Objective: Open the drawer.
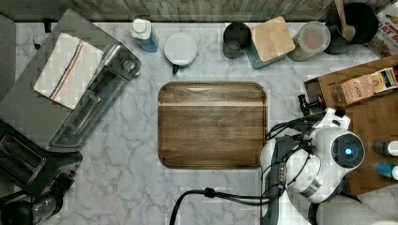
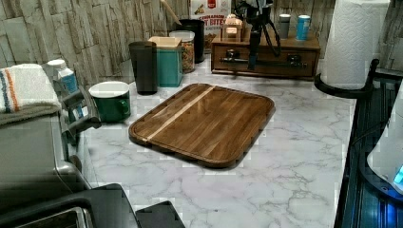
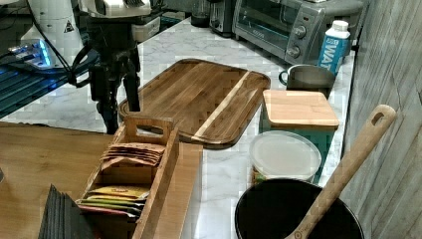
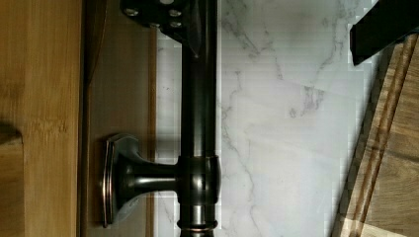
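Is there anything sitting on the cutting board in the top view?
No, the wooden cutting board lies bare on the marble counter, and the gripper is off its right edge in the top view.

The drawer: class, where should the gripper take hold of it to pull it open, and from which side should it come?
Probably the black bar handle of the drawer, mid-span between its two brackets. The bar stands off the drawer front, leaving a gap for a finger behind it. Come from above: the gripper hangs there, fingers pointing down.

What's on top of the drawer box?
On the box stand a tea holder and two small bottles. The gripper hangs in front; the drawer's inside is hidden.
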You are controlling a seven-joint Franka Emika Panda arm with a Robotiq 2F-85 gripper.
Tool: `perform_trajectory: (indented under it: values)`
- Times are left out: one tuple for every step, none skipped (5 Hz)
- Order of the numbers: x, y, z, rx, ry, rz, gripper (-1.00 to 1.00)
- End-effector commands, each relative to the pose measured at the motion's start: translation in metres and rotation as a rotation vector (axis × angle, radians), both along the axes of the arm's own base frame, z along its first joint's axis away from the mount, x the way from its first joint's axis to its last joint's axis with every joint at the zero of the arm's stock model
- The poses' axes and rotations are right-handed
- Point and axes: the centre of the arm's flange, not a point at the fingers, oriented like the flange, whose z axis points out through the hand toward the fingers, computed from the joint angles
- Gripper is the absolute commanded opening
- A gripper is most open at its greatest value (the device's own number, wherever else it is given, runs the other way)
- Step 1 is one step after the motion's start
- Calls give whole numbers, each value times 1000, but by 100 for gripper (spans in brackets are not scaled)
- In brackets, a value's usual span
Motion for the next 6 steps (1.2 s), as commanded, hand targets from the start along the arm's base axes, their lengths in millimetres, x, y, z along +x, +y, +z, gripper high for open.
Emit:
perform_trajectory:
  values:
    - [-19,24,26,8,20,-138,100]
    - [-26,65,30,21,27,-184,100]
    - [-31,97,34,52,31,-151,100]
    - [-37,132,29,98,13,-78,100]
    - [-38,173,27,111,22,-64,100]
    - [-40,211,32,126,50,-83,100]
